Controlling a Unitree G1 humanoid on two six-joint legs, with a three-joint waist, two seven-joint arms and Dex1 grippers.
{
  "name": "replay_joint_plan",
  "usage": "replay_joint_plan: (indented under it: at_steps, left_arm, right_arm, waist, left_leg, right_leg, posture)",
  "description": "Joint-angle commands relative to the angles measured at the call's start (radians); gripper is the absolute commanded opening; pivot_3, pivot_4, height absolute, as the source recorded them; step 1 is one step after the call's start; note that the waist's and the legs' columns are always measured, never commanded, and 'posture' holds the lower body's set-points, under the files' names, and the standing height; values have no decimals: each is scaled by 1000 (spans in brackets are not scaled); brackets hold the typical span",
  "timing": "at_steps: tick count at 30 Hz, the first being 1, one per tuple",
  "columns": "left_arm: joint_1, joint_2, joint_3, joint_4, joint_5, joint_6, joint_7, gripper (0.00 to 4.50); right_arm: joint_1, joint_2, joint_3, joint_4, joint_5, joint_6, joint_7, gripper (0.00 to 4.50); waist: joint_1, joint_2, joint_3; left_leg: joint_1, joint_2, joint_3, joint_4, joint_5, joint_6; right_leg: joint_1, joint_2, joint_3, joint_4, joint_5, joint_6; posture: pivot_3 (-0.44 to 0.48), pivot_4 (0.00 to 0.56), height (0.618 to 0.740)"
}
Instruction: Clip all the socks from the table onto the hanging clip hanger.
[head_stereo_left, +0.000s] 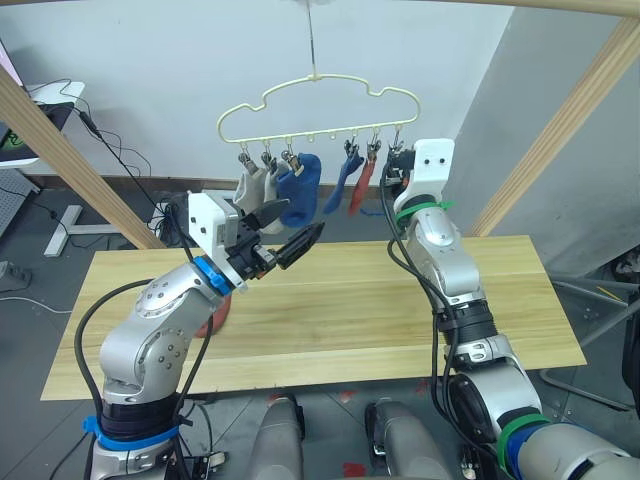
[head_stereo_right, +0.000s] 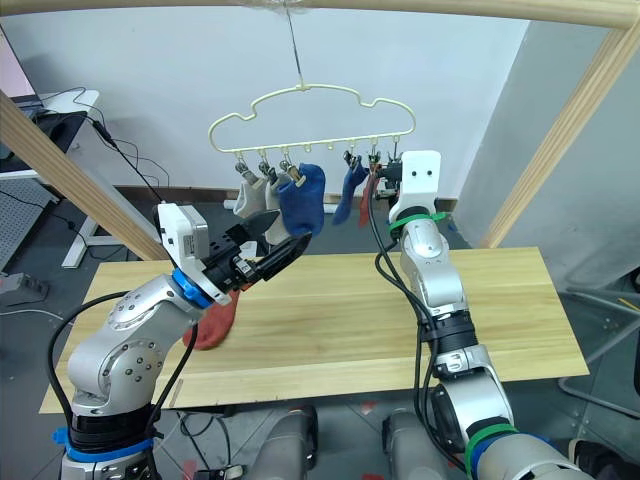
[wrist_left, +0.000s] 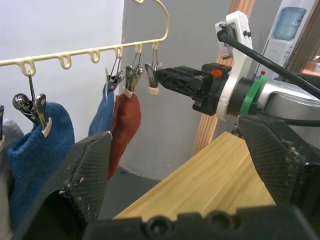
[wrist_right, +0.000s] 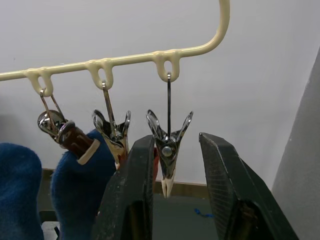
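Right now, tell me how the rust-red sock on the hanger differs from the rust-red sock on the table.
The hung rust-red sock dangles from a clip near the clip hanger's right end, beside the right gripper. The other rust-red sock lies crumpled on the table, under the left arm, unclipped. Both share the same colour.

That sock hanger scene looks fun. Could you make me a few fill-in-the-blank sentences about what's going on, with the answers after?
1. The clip hanger hangs above the ____.
2. One rust-red sock lies on the table under the ____ arm.
3. The right tool has its two fingers on either side of a metal ____.
4. The left tool is open and holds ____.

Answers: table; left; clip; nothing
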Motion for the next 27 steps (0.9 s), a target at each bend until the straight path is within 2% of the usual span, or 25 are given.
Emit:
replay_joint_plan:
  at_steps: [1, 27]
  left_arm:
    - [-8, 11, 7, -42, -20, -5, 2, 4500]
    - [-5, 20, 8, -46, -24, -5, 23, 4500]
  right_arm:
    - [-37, 6, -13, -3, -14, -39, 2, 1471]
    - [-131, 11, -38, 162, -7, -115, 7, 1471]
  waist:
    - [0, 0, 0]
    - [18, 0, 0]
  left_leg:
    - [0, 0, 0, 0, 0, 0]
    - [0, 0, 0, 0, 0, 0]
  right_leg:
    - [0, 0, 0, 0, 0, 0]
    - [0, 0, 0, 0, 0, 0]
  posture:
    - [88, 241, 740]
    - [106, 249, 740]
